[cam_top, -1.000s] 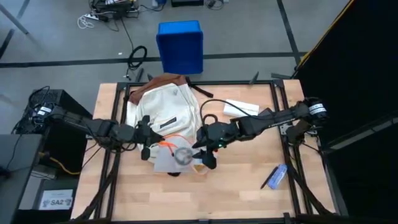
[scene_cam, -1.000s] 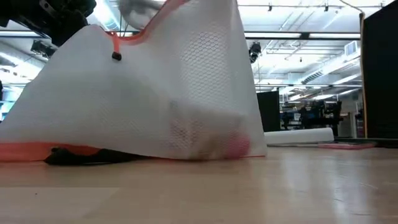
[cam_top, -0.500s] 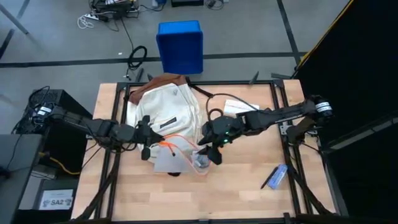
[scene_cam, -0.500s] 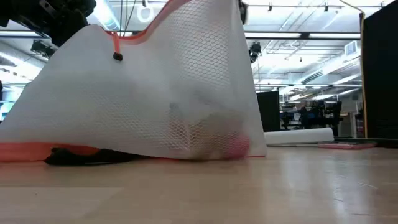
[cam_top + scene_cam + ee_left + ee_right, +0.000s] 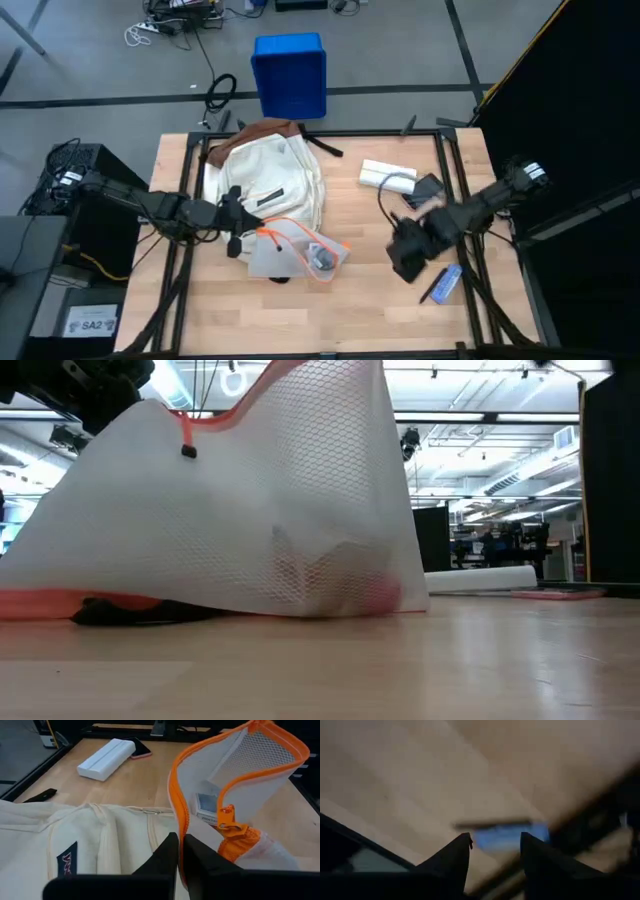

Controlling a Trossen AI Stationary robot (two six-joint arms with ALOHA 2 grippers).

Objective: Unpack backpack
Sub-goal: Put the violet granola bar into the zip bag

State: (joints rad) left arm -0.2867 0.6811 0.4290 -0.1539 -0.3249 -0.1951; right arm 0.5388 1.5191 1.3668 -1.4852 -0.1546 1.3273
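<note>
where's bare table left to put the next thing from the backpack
The near edge of the table, below the mesh pouch, is bare, as is the strip between the pouch and the right gripper. It is crowded around the backpack, the left gripper, the white box and the blue item.

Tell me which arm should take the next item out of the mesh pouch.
Right. The left gripper is shut on the mesh pouch edge by the backpack, holding it; the right gripper is open and empty.
</note>
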